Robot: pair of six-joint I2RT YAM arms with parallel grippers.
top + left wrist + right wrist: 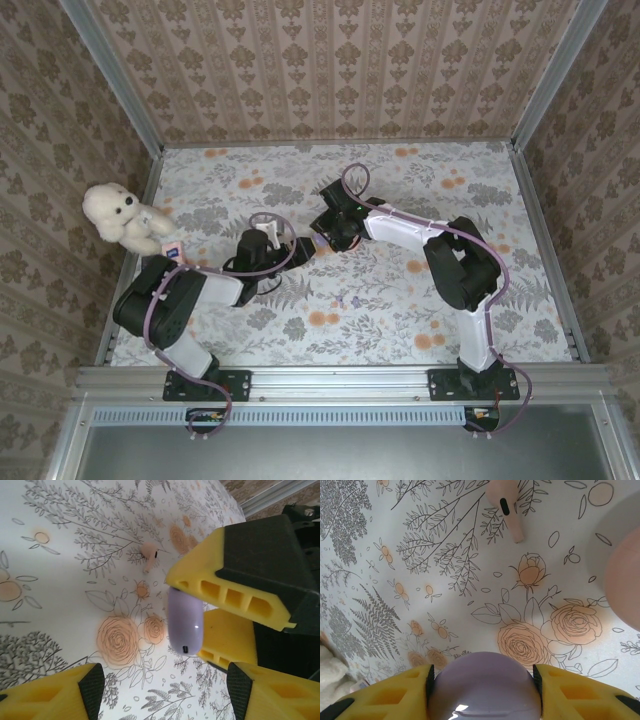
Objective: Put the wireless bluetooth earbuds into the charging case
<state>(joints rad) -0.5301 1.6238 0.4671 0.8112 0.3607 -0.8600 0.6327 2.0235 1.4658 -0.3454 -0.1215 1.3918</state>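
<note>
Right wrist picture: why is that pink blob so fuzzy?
Right wrist view: the pink blob at the right edge is out of focus, too blurred to identify; the earbud above is sharp. Left wrist view: the charging case carries a small glare spot.

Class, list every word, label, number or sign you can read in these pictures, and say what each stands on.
None can be read.
The small blue and pink tag by the teddy bear: too small to read.
The charging case and the earbud carry only dark marks, no lettering.
</note>
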